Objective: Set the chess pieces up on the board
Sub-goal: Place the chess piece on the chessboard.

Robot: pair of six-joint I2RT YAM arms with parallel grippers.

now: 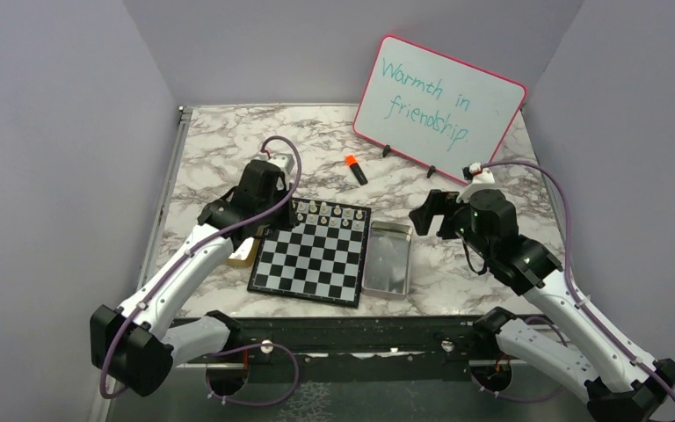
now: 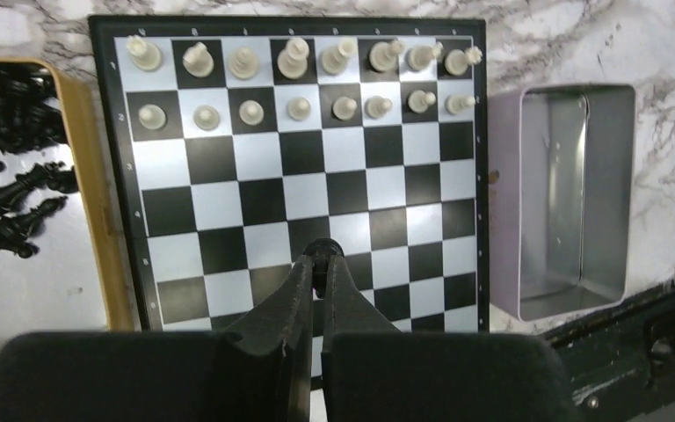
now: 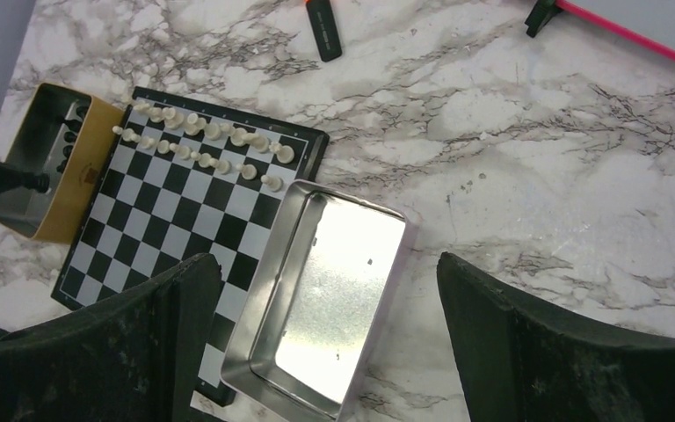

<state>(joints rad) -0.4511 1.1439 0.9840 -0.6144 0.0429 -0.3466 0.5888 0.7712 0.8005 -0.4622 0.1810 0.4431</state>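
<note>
Left wrist shows black pieces (image 2: 19,189) in gold tray (image 2: 97,207).

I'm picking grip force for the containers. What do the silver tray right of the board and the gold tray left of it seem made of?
Silver tray: probably thin sheet metal, tin-like, glossy; its floor and walls mirror bright glare. Gold tray: likely similar metal with a satin gold outer coat and silvery inside, though plastic cannot be excluded.
</note>
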